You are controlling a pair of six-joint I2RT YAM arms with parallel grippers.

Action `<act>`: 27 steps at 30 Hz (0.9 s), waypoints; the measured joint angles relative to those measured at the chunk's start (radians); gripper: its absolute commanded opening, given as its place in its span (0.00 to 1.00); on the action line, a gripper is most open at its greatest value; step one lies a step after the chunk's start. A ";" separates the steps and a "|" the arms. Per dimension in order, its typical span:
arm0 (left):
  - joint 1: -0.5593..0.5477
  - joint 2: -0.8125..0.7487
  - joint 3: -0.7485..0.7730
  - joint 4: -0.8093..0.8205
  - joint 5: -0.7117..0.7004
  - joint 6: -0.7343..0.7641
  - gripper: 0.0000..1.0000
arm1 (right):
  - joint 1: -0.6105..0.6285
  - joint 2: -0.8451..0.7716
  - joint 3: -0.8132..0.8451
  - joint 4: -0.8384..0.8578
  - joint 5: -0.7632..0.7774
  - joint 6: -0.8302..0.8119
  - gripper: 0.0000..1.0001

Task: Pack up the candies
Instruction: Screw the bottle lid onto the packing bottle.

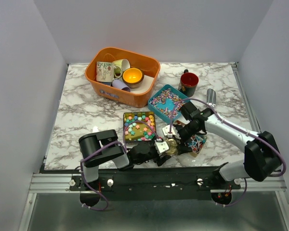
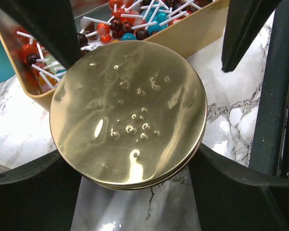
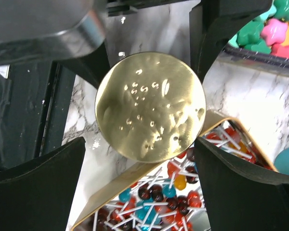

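Observation:
The candies lie in three containers: pastel stars [image 1: 137, 126] [image 3: 274, 29] in a dark square tray, speckled bits [image 1: 166, 100] in a teal tin, and small lollipops [image 2: 135, 24] [image 3: 168, 197] in a gold-rimmed tin [image 1: 196, 143]. A jar with a round gold lid stands beside that tin. My left gripper [image 1: 164, 147] [image 2: 135, 156] holds it, one finger against each side of it, below the lid. My right gripper [image 1: 180, 137] [image 3: 139, 154] is open above the lollipops, facing the lid, with its fingers [image 2: 43, 29] apart from it.
An orange basket [image 1: 98, 79] with cups stands at the back. A dark red mug [image 1: 189, 83] and a silver cylinder [image 1: 211, 95] stand at the back right. The marble table's front edge [image 1: 135, 166] runs just in front of the left arm.

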 measured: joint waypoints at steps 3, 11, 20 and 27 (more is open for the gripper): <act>-0.003 0.000 0.000 0.000 0.002 0.000 0.00 | -0.001 -0.040 -0.021 -0.006 0.018 0.018 0.99; -0.003 0.003 0.000 0.000 0.002 -0.005 0.00 | -0.011 -0.090 -0.066 -0.002 0.032 0.099 0.99; -0.003 0.004 0.001 0.000 0.002 -0.009 0.00 | -0.011 -0.114 -0.086 0.010 0.032 0.155 0.99; -0.003 0.005 0.002 0.001 0.002 -0.010 0.00 | -0.011 -0.154 -0.102 -0.051 0.029 0.185 0.99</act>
